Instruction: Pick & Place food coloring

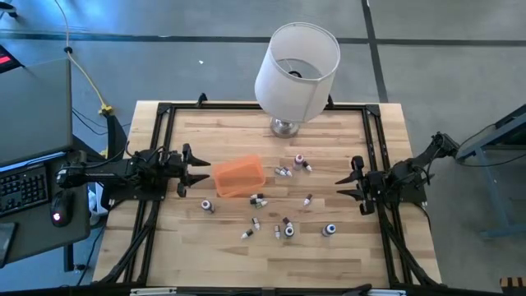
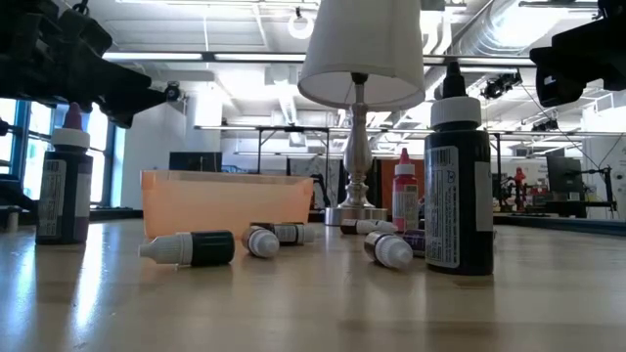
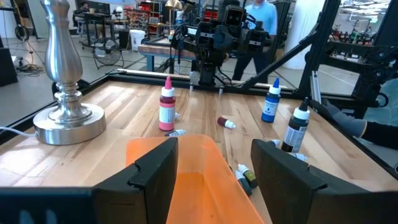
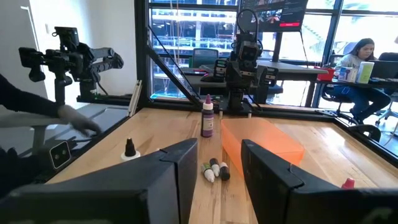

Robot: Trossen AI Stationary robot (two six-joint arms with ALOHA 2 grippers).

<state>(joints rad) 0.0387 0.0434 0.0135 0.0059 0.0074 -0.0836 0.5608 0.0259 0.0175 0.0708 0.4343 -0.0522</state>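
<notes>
Several tiny food coloring bottles are scattered over the middle of the wooden table, some upright such as a dark one (image 2: pixel 458 186) and a red one (image 3: pixel 166 106), others lying on their sides (image 1: pixel 257 199), (image 2: pixel 191 248). My left gripper (image 1: pixel 197 174) is open at the table's left, just left of the orange tray (image 1: pixel 239 176), which fills the gap between its fingers in the left wrist view (image 3: pixel 199 180). My right gripper (image 1: pixel 349 187) is open at the table's right, facing lying bottles (image 4: pixel 214 169) and a purple upright one (image 4: pixel 208 118).
A big lamp with a white shade (image 1: pixel 294 70) stands on its metal base (image 3: pixel 65 112) at the table's far edge. A black frame (image 1: pixel 164 111) runs round the table. A person's hand (image 4: pixel 74 121) shows beyond the near side. Bare wood lies along the near edge.
</notes>
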